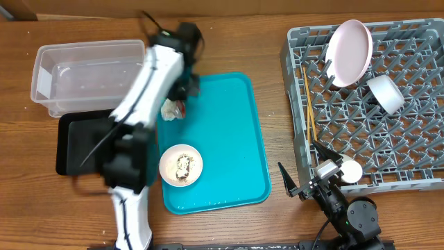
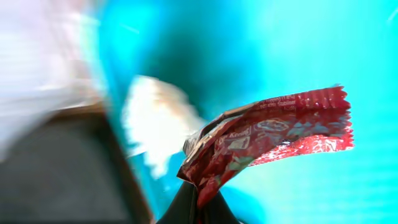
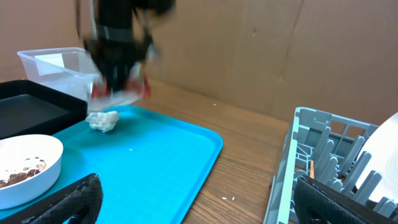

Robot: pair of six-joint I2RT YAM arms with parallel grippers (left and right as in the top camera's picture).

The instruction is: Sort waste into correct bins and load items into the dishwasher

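My left gripper (image 2: 198,210) is shut on one end of the red crinkled wrapper (image 2: 273,127), which hangs just above the teal tray's left edge. From the right wrist the wrapper (image 3: 118,90) shows raised over the crumpled white napkin (image 3: 102,120). Overhead, the left arm covers most of the wrapper (image 1: 182,108) beside the napkin (image 1: 168,110). A white bowl (image 1: 181,165) with rice and brown scraps sits on the tray. The clear tub (image 1: 90,73) and black tray (image 1: 75,142) lie to the left. My right gripper (image 1: 305,168) stands open and empty by the grey rack (image 1: 368,132).
The rack holds a pale plate (image 1: 349,52), a white bowl (image 1: 386,94), a small cup (image 1: 350,171) and wooden chopsticks (image 1: 307,104) along its left side. The teal tray (image 1: 229,139) fills the table's middle. A strip of bare wood (image 3: 249,180) separates tray and rack.
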